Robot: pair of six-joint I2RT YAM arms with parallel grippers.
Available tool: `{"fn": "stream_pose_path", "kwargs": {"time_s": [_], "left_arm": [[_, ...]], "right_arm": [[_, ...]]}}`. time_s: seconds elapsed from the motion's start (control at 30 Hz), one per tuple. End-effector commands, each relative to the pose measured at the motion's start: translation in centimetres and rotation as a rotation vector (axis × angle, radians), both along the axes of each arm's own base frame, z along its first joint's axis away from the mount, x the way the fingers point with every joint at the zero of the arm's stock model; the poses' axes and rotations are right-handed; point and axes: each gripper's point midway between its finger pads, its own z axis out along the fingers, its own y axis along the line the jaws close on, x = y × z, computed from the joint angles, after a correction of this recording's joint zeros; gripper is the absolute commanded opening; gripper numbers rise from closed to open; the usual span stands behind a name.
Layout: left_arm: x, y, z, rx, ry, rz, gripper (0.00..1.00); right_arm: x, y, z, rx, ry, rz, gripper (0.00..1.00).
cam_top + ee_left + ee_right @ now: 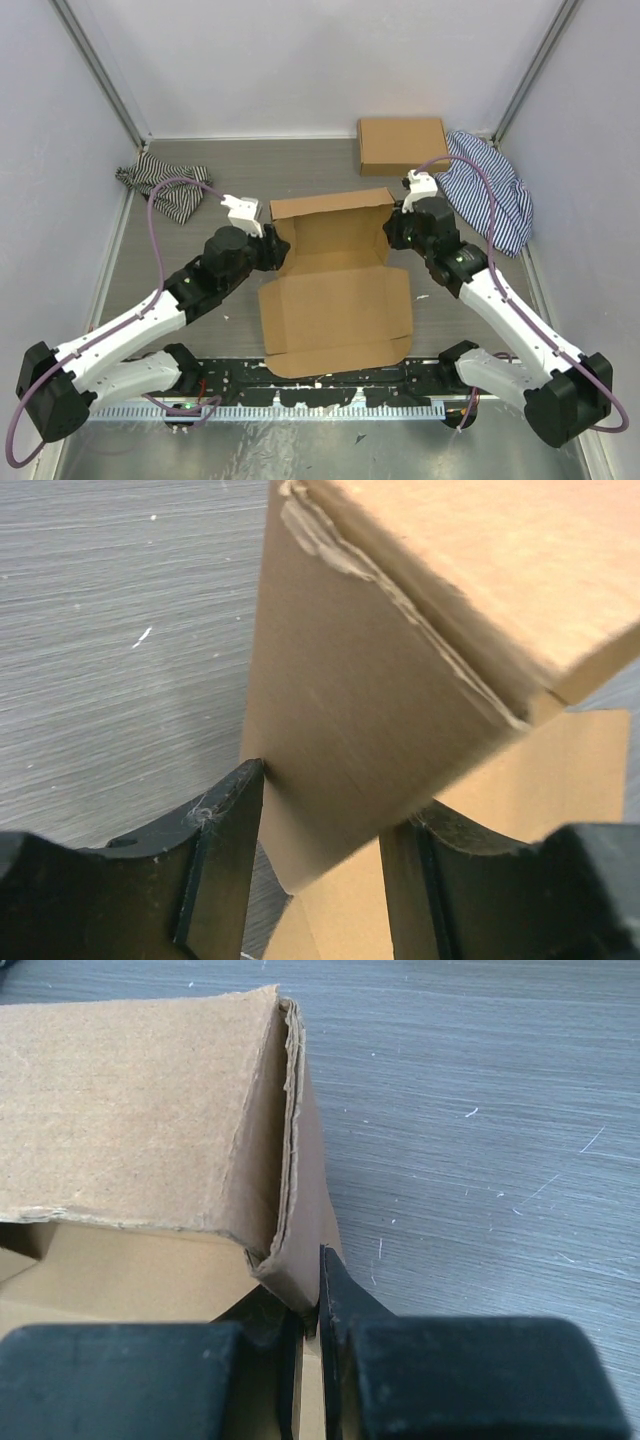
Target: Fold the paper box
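Paper box half-folded: far wall up, near lid still flat on bench; right pincer pinches its right corner, left pincer gapes astride its left wall.

No text, label, brand, number or sign can be read in any of the views. The paper box shows only plain brown cardboard on every face that can be seen, and the smaller box at the far side of the table is just as plain
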Motion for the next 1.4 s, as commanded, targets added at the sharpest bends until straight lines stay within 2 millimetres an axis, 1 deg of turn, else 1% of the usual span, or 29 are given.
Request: {"fn": "stream_pose_path", "kwargs": {"time_s": [0.0,0.17,0.27,0.37,0.43,0.5,0.53,0.6,0.63,0.73,0.83,0.9,1.03,1.13,1.37], "left_arm": [[1.3,1.4,1.0,0.043,-0.047,0.122,0.52],[1.6,2.2,0.3,0.063,-0.049,0.190,0.40],[1.7,2.5,0.3,0.083,-0.052,0.221,0.31],[2.1,3.1,0.4,0.125,-0.048,0.272,0.24],[2.2,3.8,0.4,0.178,-0.036,0.316,0.16],[2.3,4.5,0.4,0.240,-0.028,0.364,0.05],[2.3,4.7,0.5,0.276,-0.027,0.384,0.01],[2.3,5.2,0.9,0.360,-0.040,0.424,0.00],[2.4,5.0,1.5,0.389,-0.054,0.436,0.00],[2.2,4.7,2.3,0.489,-0.091,0.470,0.00],[2.0,4.4,2.4,0.600,-0.119,0.492,0.00],[1.8,4.5,2.8,0.676,-0.149,0.518,0.00],[1.7,4.7,2.8,0.803,-0.169,0.548,0.00],[1.5,5.0,2.6,0.842,-0.161,0.575,0.00],[1.0,4.8,2.1,0.746,-0.108,0.583,0.00]], "right_arm": [[0.4,1.0,5.2,0.126,-0.168,-0.028,0.01],[-0.1,1.3,5.5,0.146,-0.184,-0.039,0.01],[-0.3,1.5,5.5,0.149,-0.186,-0.042,0.01],[-0.5,1.8,5.6,0.151,-0.188,-0.046,0.01],[-0.7,2.1,5.8,0.157,-0.189,-0.041,0.01],[-0.7,2.2,5.8,0.160,-0.186,-0.046,0.01],[-0.7,2.3,5.8,0.161,-0.181,-0.049,0.01],[-0.6,2.2,5.6,0.150,-0.169,-0.072,0.01],[-0.5,2.2,5.7,0.149,-0.169,-0.077,0.01],[-0.2,2.3,5.4,0.141,-0.147,-0.099,0.01],[0.1,2.3,5.0,0.120,-0.115,-0.135,0.01],[0.3,2.2,4.8,0.106,-0.099,-0.154,0.01],[0.4,2.3,4.6,0.102,-0.077,-0.181,0.01],[0.5,2.4,4.5,0.101,-0.062,-0.204,0.01],[0.8,2.8,4.7,0.115,-0.058,-0.215,0.01]]}}
